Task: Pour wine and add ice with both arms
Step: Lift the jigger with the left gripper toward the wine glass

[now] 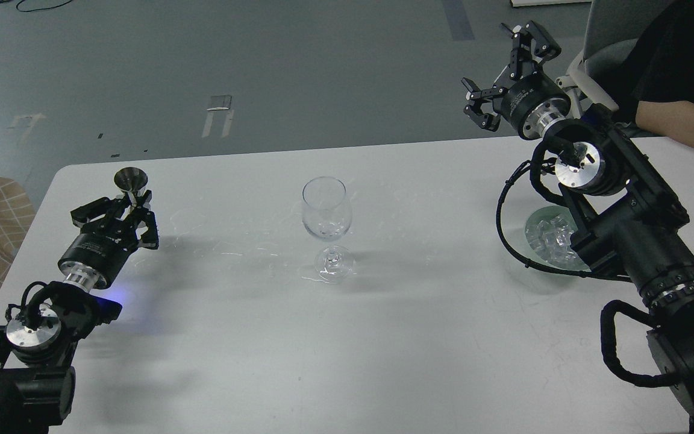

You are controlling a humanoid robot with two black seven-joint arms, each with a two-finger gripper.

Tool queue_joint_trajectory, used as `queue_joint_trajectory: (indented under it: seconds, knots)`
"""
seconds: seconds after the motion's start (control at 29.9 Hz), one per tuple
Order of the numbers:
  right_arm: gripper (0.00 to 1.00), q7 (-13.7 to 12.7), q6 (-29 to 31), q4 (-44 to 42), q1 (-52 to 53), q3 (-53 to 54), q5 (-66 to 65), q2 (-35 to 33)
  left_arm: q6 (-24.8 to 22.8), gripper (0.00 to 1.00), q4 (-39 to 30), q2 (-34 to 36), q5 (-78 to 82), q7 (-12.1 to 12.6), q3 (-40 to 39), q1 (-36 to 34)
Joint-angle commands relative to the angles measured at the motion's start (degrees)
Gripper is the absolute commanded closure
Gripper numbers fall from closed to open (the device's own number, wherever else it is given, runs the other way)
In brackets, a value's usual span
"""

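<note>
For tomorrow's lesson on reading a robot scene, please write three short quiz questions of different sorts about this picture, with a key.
1. True or false: the wine glass stands upright on the white table.
2. Multiple choice: where is the ice? A) inside the wine glass B) on a glass dish partly hidden under the right arm C) on the floor
3. Fill in: the left gripper is shut on a small metal ____.

Key
1. True.
2. B.
3. Jigger. Meanwhile the right gripper is raised past the table's far edge, jaws spread and holding nothing.
</note>
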Motion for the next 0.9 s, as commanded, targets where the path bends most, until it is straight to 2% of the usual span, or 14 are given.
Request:
queue_joint_trajectory:
  seconds: [0.0,0.13,0.2,0.43,0.63,0.87]
  knots:
    - [0.00,0.0,0.0,0.0,0.0,0.0,0.0,-0.1,0.1,0.94,-0.2,-1.1,-0.1,0.2,2.6,-2.3]
    - [0.00,0.0,0.1,0.0,0.0,0.0,0.0,-0.2,0.1,0.94,-0.4,-1.6,0.0,0.5,4.8,-4.3]
    - [0.00,0.0,0.1,0.0,-0.1,0.0,0.0,-0.3,0.2,0.94,-0.8,-1.6,-0.1,1.5,6.2,-5.2]
    - [0.00,0.0,0.0,0.0,-0.3,-0.1,0.0,-0.3,1.6,0.94,-7.2,-1.1,-0.2,2.9,11.8,-5.5]
    - [0.00,0.0,0.1,0.0,-0.3,-0.1,0.0,-0.3,4.0,0.93,-13.5,-1.2,0.0,4.8,12.2,-4.5]
    - [0.00,-0.3,0.1,0.0,-0.3,-0.1,0.0,-0.1,6.2,0.93,-17.9,-0.6,0.1,5.3,15.0,-4.1]
